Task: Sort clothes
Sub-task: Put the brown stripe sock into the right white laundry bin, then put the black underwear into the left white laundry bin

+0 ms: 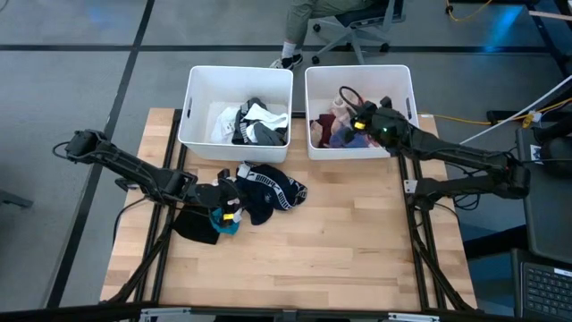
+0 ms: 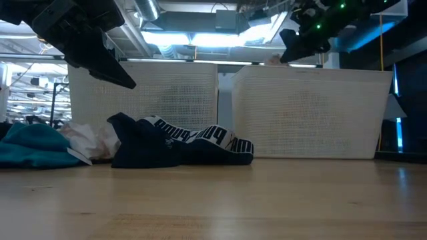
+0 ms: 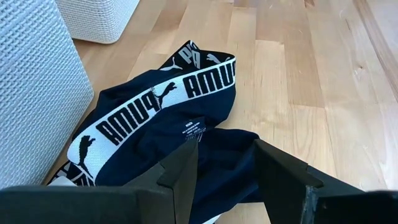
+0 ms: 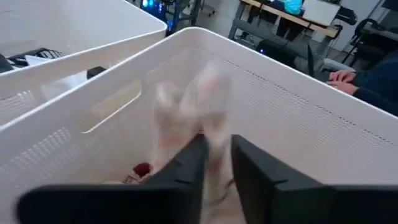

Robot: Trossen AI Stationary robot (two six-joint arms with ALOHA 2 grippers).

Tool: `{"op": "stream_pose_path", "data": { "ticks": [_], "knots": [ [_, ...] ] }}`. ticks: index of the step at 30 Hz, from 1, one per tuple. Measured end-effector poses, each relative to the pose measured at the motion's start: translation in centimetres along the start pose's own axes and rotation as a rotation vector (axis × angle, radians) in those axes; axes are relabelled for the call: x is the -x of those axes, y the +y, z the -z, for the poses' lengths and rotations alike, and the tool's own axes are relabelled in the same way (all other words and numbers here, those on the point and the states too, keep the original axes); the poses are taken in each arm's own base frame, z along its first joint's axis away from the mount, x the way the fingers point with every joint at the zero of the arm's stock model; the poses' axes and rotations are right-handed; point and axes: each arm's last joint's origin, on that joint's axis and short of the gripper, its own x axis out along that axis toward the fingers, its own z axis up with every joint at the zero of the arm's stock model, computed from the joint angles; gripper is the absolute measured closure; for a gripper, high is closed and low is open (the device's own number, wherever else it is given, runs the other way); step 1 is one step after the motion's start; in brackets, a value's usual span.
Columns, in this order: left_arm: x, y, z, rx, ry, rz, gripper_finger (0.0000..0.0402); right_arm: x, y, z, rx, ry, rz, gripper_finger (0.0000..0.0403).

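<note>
High view shows the navy soft fabric garment with a white lettered band (image 1: pixel 273 186) lying on the light wooden surface (image 1: pixel 340 241), just in front of the left white rectangular plastic bin (image 1: pixel 198 116). It lies just beyond the left tool (image 1: pixel 228 204), farther from the robot and towards the right bin. Its banded edge runs roughly from the left bin's front towards the surface's middle. The left tool hovers over the heap's near edge with its fingers (image 3: pixel 180 171) spread, holding nothing, so the left arm is plainly the nearer one. The right tool (image 1: pixel 357 114) hangs over the right white plastic bin (image 1: pixel 404 85). Its fingers (image 4: pixel 249 168) are slightly parted around a blurred pale pink cloth (image 4: pixel 199 106); whether they grip it I cannot tell.
</note>
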Motion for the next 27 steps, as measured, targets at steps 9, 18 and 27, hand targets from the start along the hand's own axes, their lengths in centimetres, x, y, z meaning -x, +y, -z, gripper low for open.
{"op": "stream_pose_path", "data": {
  "ticks": [9,18,27],
  "knots": [
    [0.0,0.0,0.0,0.004,0.0,0.0,0.0258,1.3,-0.4,-1.3,-0.007,0.015,-0.063,0.0183],
    [0.0,0.0,0.0,0.007,-0.001,0.001,0.0258,5.8,3.5,-3.0,-0.066,0.048,-0.651,0.0144],
    [0.0,0.0,0.0,0.007,-0.001,0.001,0.0258,9.1,12.0,1.6,0.1,0.103,-0.844,0.0159]
  ]
}}
